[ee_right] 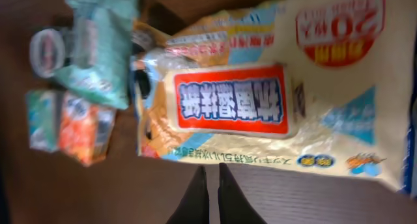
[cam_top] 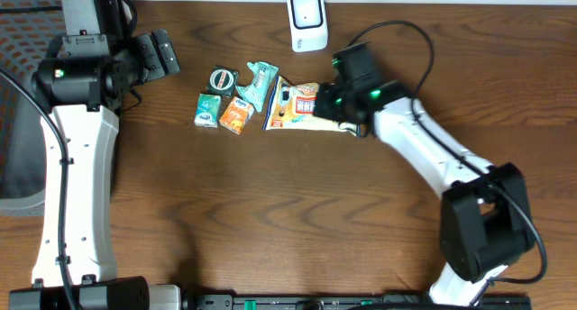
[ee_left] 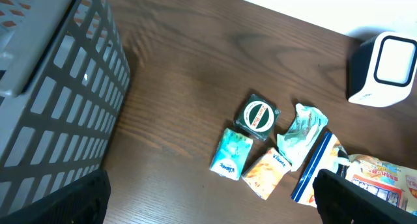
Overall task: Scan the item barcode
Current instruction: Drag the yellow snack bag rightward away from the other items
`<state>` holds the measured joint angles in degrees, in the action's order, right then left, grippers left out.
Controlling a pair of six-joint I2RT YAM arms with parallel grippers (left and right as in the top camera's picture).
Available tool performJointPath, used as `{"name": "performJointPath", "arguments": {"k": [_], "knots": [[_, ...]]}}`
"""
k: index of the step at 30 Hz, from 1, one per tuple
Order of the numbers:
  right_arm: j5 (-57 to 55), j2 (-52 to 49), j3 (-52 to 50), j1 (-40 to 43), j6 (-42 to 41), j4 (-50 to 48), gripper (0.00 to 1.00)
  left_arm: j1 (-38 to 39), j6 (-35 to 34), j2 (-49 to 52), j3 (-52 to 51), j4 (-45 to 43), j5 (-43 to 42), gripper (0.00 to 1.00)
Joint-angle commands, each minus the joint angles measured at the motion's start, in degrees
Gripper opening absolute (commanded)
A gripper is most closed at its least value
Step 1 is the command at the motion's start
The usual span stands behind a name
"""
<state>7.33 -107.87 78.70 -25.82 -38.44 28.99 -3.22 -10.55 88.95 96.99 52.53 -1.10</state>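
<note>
**Packet (cam_top: 302, 107) on table, right gripper (cam_top: 350, 123) shut near its middle**

Your yellow packet lay on the brown table (cam_top: 270, 220). It sat nearer than the white scanner (cam_top: 307, 22), which stood at the far edge, and the two were apart.

Your right gripper sat near the packet's middle. In the right wrist view its two black fingers (ee_right: 195, 198) were pressed together, with the tips at the packet's printed edge. I could not tell whether any film was caught between them. The packet's upper face showed a red label panel.

A crumpled teal pouch (cam_top: 260, 83) lay against the packet's left end. Further left was a square dark packet (cam_top: 221, 78). Nearer than the dark packet, a small teal carton (cam_top: 208, 110) and an orange carton (cam_top: 236, 114) lay side by side.

Your left gripper (cam_top: 162, 53) hung at the far left, well apart from the items. Its fingers were spread wide with nothing between them. A grey basket (ee_left: 58, 87) stood beside it on the left.
</note>
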Motion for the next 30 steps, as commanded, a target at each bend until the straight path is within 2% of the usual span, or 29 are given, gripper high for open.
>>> {"name": "performJointPath", "arguments": {"k": [1,9,15,19,21,22,26,27,30], "knots": [[-10.56,-3.34,-0.13,-2.38,-9.55,-0.37,0.02,0.02,-0.48,0.33,-0.24,0.15,0.72,0.98],[-12.63,-10.01,-0.13,-3.50,-9.07,-4.22,0.01,0.02,-0.50,0.33,-0.24,0.13,0.72,0.98],[-17.03,-9.66,-0.11,-0.68,-9.11,2.56,0.01,0.02,-0.50,0.33,-0.24,0.13,0.72,0.98],[-23.02,-7.30,-0.11,3.65,-9.03,11.17,0.01,0.02,-0.50,0.33,-0.24,0.15,0.72,0.98],[-24.59,-5.55,-0.11,5.77,-4.90,12.68,0.01,0.02,-0.50,0.33,-0.24,0.15,0.72,0.98],[-23.96,-4.11,-0.04,7.06,0.37,12.55,0.01,0.02,-0.50,0.33,-0.24,0.13,0.72,0.98],[-13.18,1.55,0.13,9.81,14.01,11.19,0.01,0.02,-0.50,0.33,-0.24,0.13,0.72,0.98],[-8.31,3.39,0.13,10.27,15.89,10.12,0.02,0.02,-0.50,0.33,-0.24,0.15,0.72,0.98],[-2.93,4.94,0.13,10.32,16.02,6.86,0.09,0.02,-0.50,0.33,-0.24,0.15,0.72,0.98]]}}
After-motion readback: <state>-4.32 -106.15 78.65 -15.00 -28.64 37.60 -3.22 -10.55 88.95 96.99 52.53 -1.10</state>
